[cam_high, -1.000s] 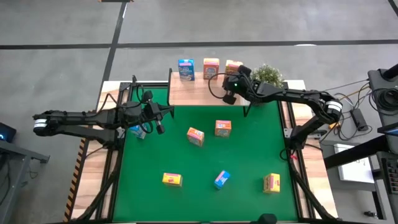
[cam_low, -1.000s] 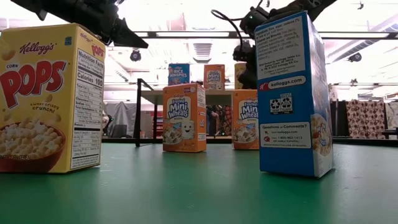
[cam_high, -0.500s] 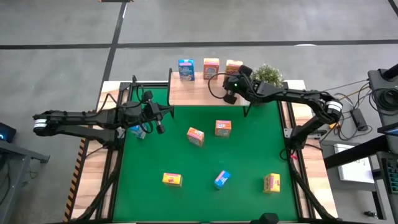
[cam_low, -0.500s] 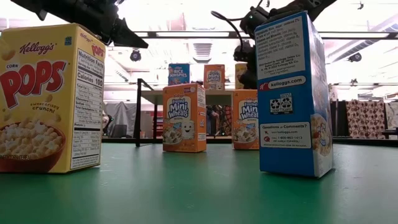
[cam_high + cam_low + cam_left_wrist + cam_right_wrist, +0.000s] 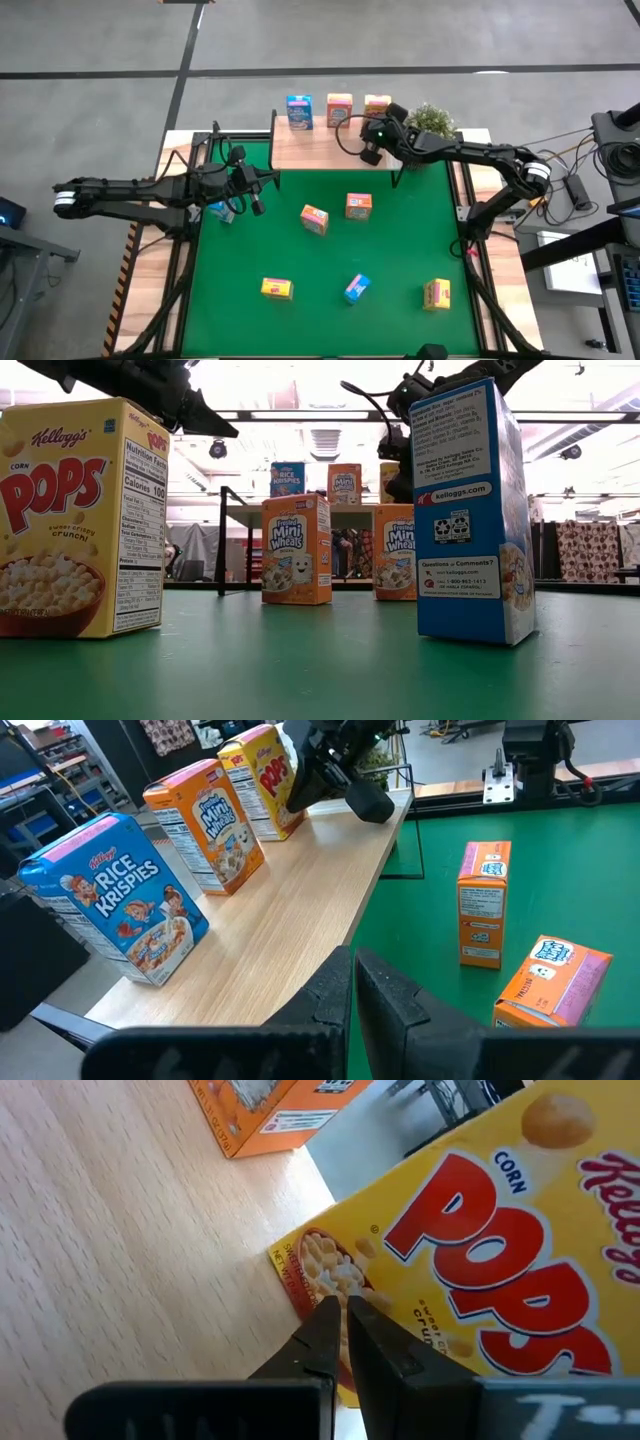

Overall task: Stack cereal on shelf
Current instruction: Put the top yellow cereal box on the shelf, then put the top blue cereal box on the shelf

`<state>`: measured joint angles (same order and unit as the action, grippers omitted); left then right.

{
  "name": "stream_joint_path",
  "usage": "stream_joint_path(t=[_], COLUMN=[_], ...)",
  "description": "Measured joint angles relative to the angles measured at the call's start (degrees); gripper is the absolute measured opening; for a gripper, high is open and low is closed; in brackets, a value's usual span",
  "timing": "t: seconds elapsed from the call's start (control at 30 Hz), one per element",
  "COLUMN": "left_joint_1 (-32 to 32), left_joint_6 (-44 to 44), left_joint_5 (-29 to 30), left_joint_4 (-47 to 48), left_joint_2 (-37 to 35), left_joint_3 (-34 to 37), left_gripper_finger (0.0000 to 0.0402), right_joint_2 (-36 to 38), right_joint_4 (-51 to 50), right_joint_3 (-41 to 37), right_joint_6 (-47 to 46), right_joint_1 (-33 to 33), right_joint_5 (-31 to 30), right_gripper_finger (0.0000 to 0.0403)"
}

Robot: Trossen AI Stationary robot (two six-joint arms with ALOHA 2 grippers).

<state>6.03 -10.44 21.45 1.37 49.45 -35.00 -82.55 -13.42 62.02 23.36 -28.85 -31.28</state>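
Note:
Three cereal boxes stand upright on their bases on the light-wood shelf (image 5: 310, 150): blue (image 5: 299, 110), orange (image 5: 340, 108) and yellow (image 5: 376, 104). My right gripper (image 5: 340, 1308) is shut, its tips at the yellow box's front (image 5: 480, 1250). My left gripper (image 5: 352, 960) is shut and holds nothing; it hangs above the shelf's left near corner. A blue box (image 5: 220, 212) sits below the left arm. Several more boxes stand or lie on the green mat (image 5: 400, 250): orange (image 5: 314, 218), orange (image 5: 358, 206), yellow (image 5: 277, 288), blue (image 5: 356, 288), yellow (image 5: 437, 294). My right gripper's shut fingertips stand at the lower corner of the yellow box's printed front (image 5: 310, 1270), coming slanting down from the table's near right. Whether they touch the cardboard I cannot tell. The box stands on the shelf board.
A green potted plant (image 5: 430, 120) stands just right of the shelf, behind the right arm. The shelf has bare board in front of the three boxes (image 5: 300, 900). Black frame rails run along the table's left and right edges.

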Motion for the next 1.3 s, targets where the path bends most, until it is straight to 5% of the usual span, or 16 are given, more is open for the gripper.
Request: stream_joint_path(t=[0.57,0.77,1.0,1.1,1.3], left_joint_1=[0.00,-0.25,-2.30,-2.37,-2.94], left_joint_6=[0.45,6.84,20.23,33.51,57.69], left_joint_5=[0.00,-1.19,-13.21,-13.22,-13.05], left_joint_4=[-0.04,-0.02,0.30,10.75,51.81], left_joint_2=[0.02,0.00,0.37,0.24,3.52], left_joint_3=[0.00,0.00,0.00,-3.35,-14.84], left_gripper_finger=[0.0000,0.0000,0.0000,0.0000,0.0000], right_joint_2=[11.34,14.21,14.41,14.43,14.39], right_joint_4=[2.46,20.11,44.83,46.85,46.77], right_joint_3=[-4.30,-13.32,-22.03,-22.58,-22.83], right_joint_6=[-11.89,-9.95,2.39,4.75,5.06], right_joint_1=[20.07,28.56,34.01,34.22,34.22], right_joint_5=[0.33,0.22,0.31,1.95,4.78], right_gripper_finger=[0.0013,0.0013,0.0013,0.0013,0.0013])
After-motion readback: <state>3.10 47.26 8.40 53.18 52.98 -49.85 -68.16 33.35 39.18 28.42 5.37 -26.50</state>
